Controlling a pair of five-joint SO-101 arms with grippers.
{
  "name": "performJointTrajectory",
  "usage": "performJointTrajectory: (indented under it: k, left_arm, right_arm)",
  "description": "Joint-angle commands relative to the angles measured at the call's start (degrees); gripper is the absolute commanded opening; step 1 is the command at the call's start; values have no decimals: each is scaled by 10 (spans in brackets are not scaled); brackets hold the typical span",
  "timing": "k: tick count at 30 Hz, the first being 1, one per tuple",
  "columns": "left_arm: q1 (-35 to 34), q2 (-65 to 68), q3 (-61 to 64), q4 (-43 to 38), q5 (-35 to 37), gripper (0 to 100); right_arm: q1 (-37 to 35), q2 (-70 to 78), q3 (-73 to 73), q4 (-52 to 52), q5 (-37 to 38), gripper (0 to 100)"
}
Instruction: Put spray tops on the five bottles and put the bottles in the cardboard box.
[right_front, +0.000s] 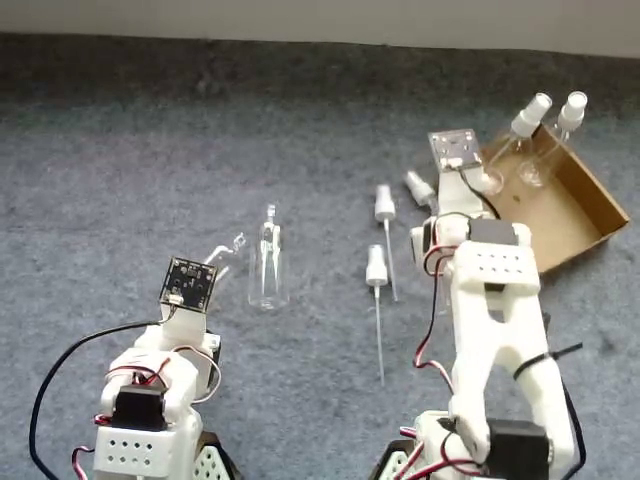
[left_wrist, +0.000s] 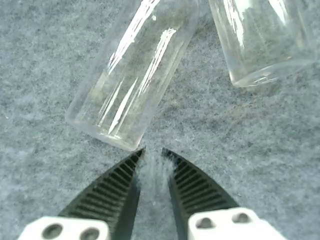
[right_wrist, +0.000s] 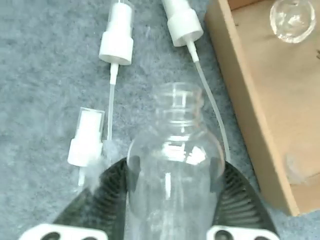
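Bottle (right_wrist: 172, 131) snug in right claw (right_wrist: 172, 167)

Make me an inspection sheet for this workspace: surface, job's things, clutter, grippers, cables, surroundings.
Surface: grey carpet.
Job's things: cardboard box holds two topped bottles; two bare bottles lie by the left gripper; three loose spray tops lie on the carpet.
Clutter: nothing seen.
Grippers: left gripper shut, empty; right gripper shut on a topless bottle.
Cables: red and black wires on both arms; black cable loops beside the left arm.
Surroundings: pale strip beyond the carpet.
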Motion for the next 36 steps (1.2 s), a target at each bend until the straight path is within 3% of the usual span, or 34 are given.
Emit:
performJointTrajectory:
  k: [1, 18, 23, 36]
  left_arm:
    - [1, -3, 12, 2, -4, 5]
    - [-1, -4, 12, -4, -6, 5]
    - [-2, -4, 12, -4, -6, 5]
    - [-3, -2, -44, -24, -6, 5]
  right_arm:
    - [3, -109, 22, -4, 7, 141]
    - [0, -399, 255, -11, -15, 141]
    - [-2, -444, 325, -106, -91, 141]
    - [-2, -519, 455, -191, -98, 141]
